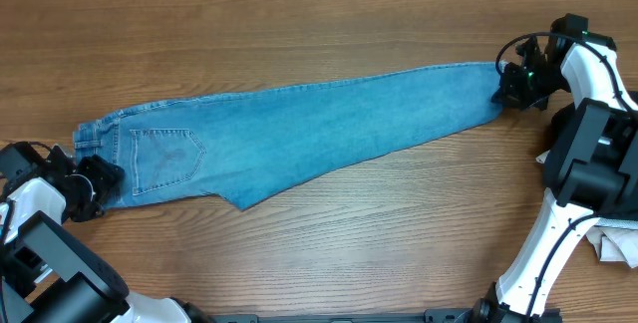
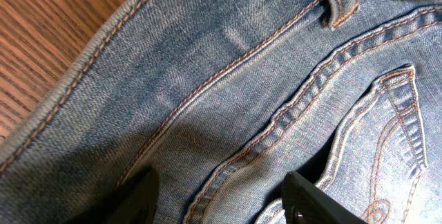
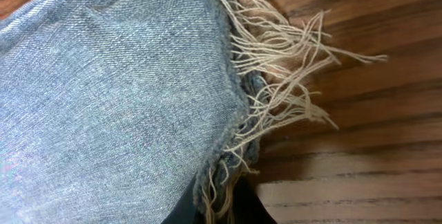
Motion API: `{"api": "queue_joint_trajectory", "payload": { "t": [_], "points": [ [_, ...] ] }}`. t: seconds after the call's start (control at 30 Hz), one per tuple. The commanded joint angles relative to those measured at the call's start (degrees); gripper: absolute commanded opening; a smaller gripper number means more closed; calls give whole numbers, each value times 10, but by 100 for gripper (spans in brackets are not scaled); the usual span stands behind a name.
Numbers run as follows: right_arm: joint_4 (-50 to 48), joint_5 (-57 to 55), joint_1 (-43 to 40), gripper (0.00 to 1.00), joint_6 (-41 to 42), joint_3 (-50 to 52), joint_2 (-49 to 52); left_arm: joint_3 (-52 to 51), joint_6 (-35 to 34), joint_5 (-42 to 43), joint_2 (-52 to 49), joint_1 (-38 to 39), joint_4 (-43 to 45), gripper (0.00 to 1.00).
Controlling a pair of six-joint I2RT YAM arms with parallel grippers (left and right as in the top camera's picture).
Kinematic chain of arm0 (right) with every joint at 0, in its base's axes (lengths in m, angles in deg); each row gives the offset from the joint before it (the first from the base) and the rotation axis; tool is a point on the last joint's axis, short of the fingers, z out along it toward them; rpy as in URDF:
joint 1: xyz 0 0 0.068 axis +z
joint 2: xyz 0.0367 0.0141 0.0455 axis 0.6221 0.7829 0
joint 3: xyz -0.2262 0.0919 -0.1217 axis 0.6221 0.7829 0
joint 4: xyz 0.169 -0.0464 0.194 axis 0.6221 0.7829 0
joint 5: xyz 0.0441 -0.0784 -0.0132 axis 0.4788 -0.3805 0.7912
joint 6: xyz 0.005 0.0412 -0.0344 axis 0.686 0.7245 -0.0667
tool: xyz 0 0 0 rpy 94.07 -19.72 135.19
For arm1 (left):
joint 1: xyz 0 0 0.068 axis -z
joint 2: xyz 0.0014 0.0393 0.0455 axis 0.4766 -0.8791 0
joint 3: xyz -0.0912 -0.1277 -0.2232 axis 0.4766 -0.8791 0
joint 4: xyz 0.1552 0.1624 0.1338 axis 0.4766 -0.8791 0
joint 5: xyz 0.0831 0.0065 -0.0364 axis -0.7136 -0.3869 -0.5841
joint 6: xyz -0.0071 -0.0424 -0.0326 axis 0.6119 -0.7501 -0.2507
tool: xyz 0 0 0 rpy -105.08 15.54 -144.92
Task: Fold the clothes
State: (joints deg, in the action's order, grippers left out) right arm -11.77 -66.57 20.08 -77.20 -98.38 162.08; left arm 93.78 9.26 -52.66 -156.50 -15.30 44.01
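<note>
The light blue jeans point(image 1: 299, 124) lie flat across the wooden table, legs stacked, with the waist at the left and the hem at the far right. A stitched back pocket point(image 1: 164, 159) faces up. My left gripper point(image 1: 100, 176) is at the waist end. In the left wrist view it point(image 2: 221, 207) is open, and its dark fingers point(image 2: 138, 196) rest on flat denim point(image 2: 242, 79) either side of a seam beside the pocket point(image 2: 387, 148). My right gripper point(image 1: 515, 84) is at the hem. In the right wrist view it point(image 3: 221, 207) is shut on the frayed hem point(image 3: 276, 65) of the leg point(image 3: 103, 99).
A whitish cloth point(image 1: 613, 243) lies at the right edge beside the right arm's base point(image 1: 598, 163). Bare wooden table point(image 1: 349, 243) stretches in front of the jeans and behind them.
</note>
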Motion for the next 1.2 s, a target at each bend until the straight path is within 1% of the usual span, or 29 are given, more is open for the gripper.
{"api": "queue_joint_trajectory", "payload": {
  "t": [0.0, 0.07, 0.1, 0.13, 0.27, 0.37, 0.53, 0.6, 0.67, 0.8, 0.9, 1.07, 1.17],
  "points": [
    [19, 12, -1, 4, 2, -4, 8, -13, 13, 28, -13, -3, 1, 57],
    [44, -5, -4, 4, 3, -32, -5, 4, 28, 63, -12, -3, -12, 52],
    [57, -15, -5, 4, 3, -47, -14, 12, 29, 67, -10, -3, -22, 53],
    [78, -28, -5, 4, 3, -73, -35, 30, 29, 89, -7, -2, -40, 53],
    [114, -40, 17, 4, -12, -101, -104, 43, 28, 88, -4, 12, -64, 55],
    [146, -82, 74, 4, -15, -101, -154, 43, 28, 77, -4, 36, -76, 57],
    [204, -106, 232, 4, -9, -100, -170, 43, 24, 73, -4, 52, -81, 59],
    [208, -107, 297, 4, -2, -100, -169, 43, 19, 75, -4, 52, -83, 59],
    [208, -107, 357, 4, 30, -99, -169, 43, 13, 75, -4, 52, -83, 59],
    [192, -106, 447, 4, 71, -99, -166, 43, 6, 77, -4, 52, -86, 60],
    [159, -76, 503, 4, 86, -99, -152, 43, 4, 77, -4, 52, -87, 61],
    [123, -69, 564, 4, 111, -99, -127, 43, 0, 77, -4, 52, -88, 62],
    [120, -64, 571, 4, 115, -99, -113, 43, 0, 78, -4, 52, -88, 62]
  ]
}}
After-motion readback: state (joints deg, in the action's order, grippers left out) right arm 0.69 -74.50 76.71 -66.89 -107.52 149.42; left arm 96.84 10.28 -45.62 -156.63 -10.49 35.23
